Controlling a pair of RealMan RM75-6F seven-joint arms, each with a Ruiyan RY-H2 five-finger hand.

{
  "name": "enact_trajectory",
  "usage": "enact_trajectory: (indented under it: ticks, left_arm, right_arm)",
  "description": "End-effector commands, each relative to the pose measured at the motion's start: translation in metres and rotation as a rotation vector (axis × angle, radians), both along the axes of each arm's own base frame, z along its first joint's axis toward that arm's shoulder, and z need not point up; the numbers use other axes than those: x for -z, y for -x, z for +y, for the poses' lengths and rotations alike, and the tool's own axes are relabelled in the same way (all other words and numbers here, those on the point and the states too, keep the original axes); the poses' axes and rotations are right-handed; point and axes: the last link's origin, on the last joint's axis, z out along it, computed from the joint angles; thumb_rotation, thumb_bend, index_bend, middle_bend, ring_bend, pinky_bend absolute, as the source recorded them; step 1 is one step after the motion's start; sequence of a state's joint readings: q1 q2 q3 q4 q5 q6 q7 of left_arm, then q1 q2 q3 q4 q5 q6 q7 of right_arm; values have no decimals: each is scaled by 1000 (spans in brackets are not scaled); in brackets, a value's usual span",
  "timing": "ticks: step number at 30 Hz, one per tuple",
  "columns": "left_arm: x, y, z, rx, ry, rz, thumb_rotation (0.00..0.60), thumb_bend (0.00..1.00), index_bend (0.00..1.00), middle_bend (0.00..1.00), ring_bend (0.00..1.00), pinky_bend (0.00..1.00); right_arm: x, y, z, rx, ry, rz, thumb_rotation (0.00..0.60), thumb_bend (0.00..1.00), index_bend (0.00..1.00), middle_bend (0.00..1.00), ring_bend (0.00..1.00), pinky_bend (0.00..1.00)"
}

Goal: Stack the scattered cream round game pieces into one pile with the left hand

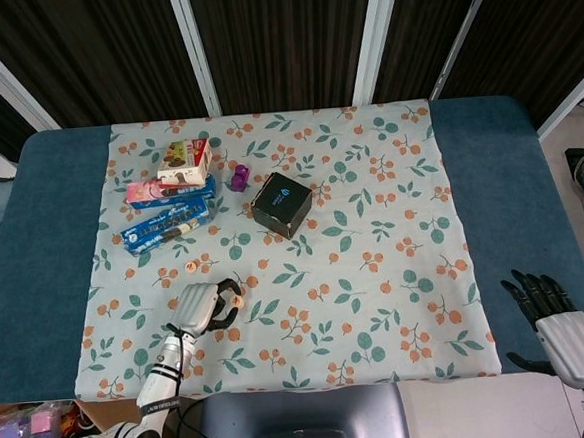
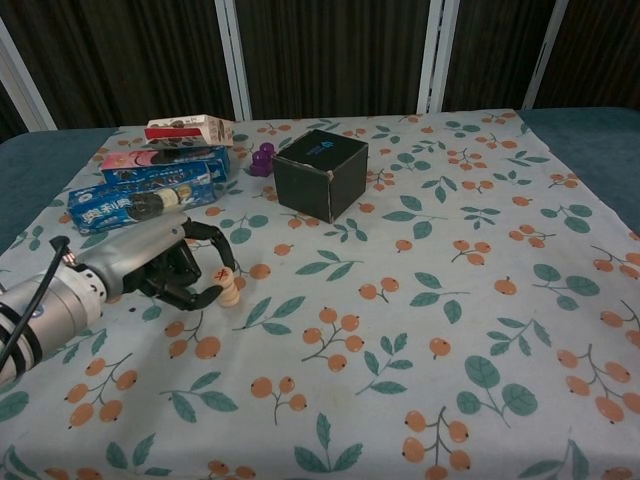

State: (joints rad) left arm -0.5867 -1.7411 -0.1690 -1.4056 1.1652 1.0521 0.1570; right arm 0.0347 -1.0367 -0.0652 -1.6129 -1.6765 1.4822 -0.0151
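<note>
A short stack of cream round game pieces [image 2: 229, 289] stands on the flowered cloth, its top piece marked with a red character. My left hand [image 2: 165, 265] lies on the cloth at the near left, and its curled fingers pinch the stack from both sides. In the head view the same hand [image 1: 200, 308] has the pieces [image 1: 236, 301] at its fingertips. What looks like another small pale round piece [image 1: 189, 267] lies just beyond the hand. My right hand [image 1: 551, 311] is held up off the cloth at the table's right edge, fingers spread and holding nothing.
A black cube box [image 2: 322, 173] stands at the centre back. A small purple object [image 2: 262, 161] sits to its left. Several snack boxes [image 2: 150, 185] are piled at the back left, close behind my left hand. The cloth [image 1: 396, 272] covers the table's middle.
</note>
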Motion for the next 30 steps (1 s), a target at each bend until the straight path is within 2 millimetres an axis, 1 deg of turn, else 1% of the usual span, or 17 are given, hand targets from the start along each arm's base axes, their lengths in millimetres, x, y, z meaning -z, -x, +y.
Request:
enact_trajectory:
  ticks: [1, 13, 21, 24, 26, 28, 30]
  left_arm:
    - [0, 0, 0, -1, 0, 0, 600, 405, 461, 1000, 1000, 1000]
    - [2, 5, 3, -6, 8, 7, 600, 407, 418, 1000, 1000, 1000]
    - [0, 4, 3, 6, 12, -8, 600, 410, 361, 1000, 1000, 1000]
    - [-8, 0, 6, 9, -12, -43, 600, 408, 358, 1000, 1000, 1000]
    - [-18, -1, 13, 5, -48, -71, 600, 408, 358, 1000, 1000, 1000]
    - [-30, 2, 25, -11, -101, -84, 600, 407, 358, 1000, 1000, 1000]
    - [-37, 8, 38, -47, -133, -94, 600, 406, 358, 1000, 1000, 1000]
  right_arm:
    - [0, 0, 0, 1, 1, 1, 600, 175, 0, 0, 0, 0]
    - [0, 1, 0, 5, 3, 1, 600, 174, 0, 0, 0, 0]
    - [-1, 1, 0, 8, 10, 2, 600, 174, 0, 0, 0, 0]
    - [-1, 1, 0, 8, 12, 3, 600, 175, 0, 0, 0, 0]
    - [-2, 1, 0, 9, 12, 1, 600, 175, 0, 0, 0, 0]
    - [-3, 2, 0, 11, 13, -3, 600, 175, 0, 0, 0, 0]
    - [-3, 2, 0, 12, 16, -4, 600, 175, 0, 0, 0, 0]
